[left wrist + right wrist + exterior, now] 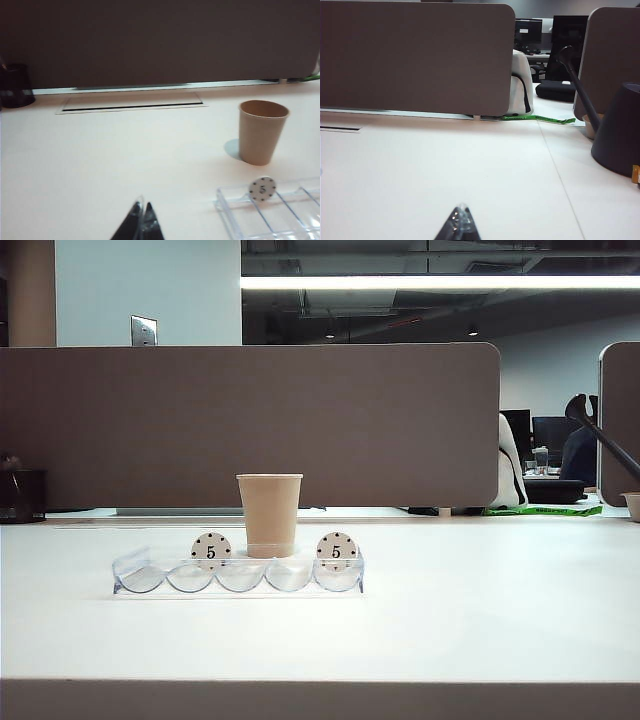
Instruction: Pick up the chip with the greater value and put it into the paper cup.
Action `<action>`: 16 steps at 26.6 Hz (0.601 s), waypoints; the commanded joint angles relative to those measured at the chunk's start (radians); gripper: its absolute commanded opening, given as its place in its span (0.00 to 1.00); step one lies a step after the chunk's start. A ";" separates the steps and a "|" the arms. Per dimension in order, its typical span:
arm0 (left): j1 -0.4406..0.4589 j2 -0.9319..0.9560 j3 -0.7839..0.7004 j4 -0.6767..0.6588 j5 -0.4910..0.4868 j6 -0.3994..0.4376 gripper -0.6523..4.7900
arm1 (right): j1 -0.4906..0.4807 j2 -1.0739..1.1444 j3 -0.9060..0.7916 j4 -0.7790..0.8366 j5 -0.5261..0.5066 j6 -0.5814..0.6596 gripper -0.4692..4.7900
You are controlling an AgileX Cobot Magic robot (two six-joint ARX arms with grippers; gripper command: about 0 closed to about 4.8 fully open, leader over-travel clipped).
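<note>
The paper cup point(269, 515) stands upright mid-table, just behind a clear scalloped tray point(135, 575). Two white chips marked "5" point(211, 551) point(336, 551) stand on edge in two of the tray's slots. The chip with the greater value shows in no view. In the left wrist view the cup point(262, 132), one white chip point(262, 188) and the tray's corner point(225, 200) lie ahead and off to one side of my left gripper point(142, 205), which is shut and empty above bare table. My right gripper point(462, 209) is shut and empty too, away from the cup. Neither gripper appears in the exterior view.
A dark partition point(250, 420) runs along the table's far edge. A black pen holder point(22, 495) sits far left and a cable slot point(132, 106) lies in front of the partition. A dark cone-shaped base point(620, 130) stands close to my right gripper.
</note>
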 commanded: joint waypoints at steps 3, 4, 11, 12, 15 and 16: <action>0.031 0.001 0.003 0.013 0.015 -0.005 0.11 | 0.000 0.000 0.000 0.014 -0.008 -0.011 0.08; 0.031 0.001 0.003 0.013 0.015 -0.005 0.11 | 0.000 0.000 0.000 0.011 -0.008 -0.011 0.08; 0.036 0.001 0.003 0.013 0.000 -0.004 0.11 | 0.000 0.000 0.000 -0.045 -0.030 -0.011 0.08; 0.036 0.001 0.003 0.013 0.001 -0.004 0.11 | 0.000 0.000 0.000 -0.051 -0.030 -0.012 0.08; 0.036 0.001 0.003 0.013 0.001 0.003 0.11 | 0.000 0.000 0.000 -0.063 -0.030 -0.026 0.08; 0.036 0.001 0.003 0.013 -0.002 0.003 0.11 | 0.000 0.000 0.000 -0.065 -0.030 -0.036 0.08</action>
